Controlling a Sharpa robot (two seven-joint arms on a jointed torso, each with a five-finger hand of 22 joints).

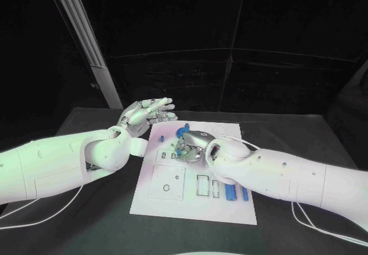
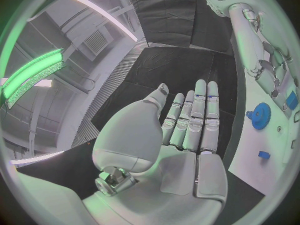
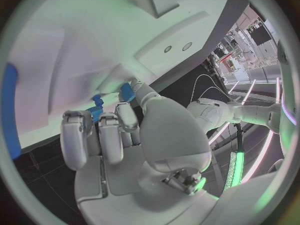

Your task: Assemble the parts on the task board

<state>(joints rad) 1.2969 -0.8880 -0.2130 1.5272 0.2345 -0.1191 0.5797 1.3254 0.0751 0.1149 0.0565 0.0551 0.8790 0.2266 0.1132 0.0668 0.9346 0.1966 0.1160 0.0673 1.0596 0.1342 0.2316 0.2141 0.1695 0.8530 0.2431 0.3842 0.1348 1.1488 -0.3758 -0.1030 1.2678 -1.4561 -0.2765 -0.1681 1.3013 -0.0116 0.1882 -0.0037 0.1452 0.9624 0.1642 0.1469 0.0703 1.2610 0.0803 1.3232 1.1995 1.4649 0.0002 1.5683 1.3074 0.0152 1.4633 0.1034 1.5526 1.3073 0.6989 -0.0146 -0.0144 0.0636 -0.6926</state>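
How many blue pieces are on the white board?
5: a small peg and a gear at the far end, a piece by the right hand, two long bars nearest the robot. That hand may hide more.

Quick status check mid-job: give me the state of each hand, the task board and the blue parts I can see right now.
left hand: open, fingers straight, raised over the board's far left corner, holding nothing.
right hand: held above the board, fingers curled around a small blue part.
task board: flat on the table.
blue gear: sitting on the board, untouched.
two blue bars: lying side by side near the board's near right.
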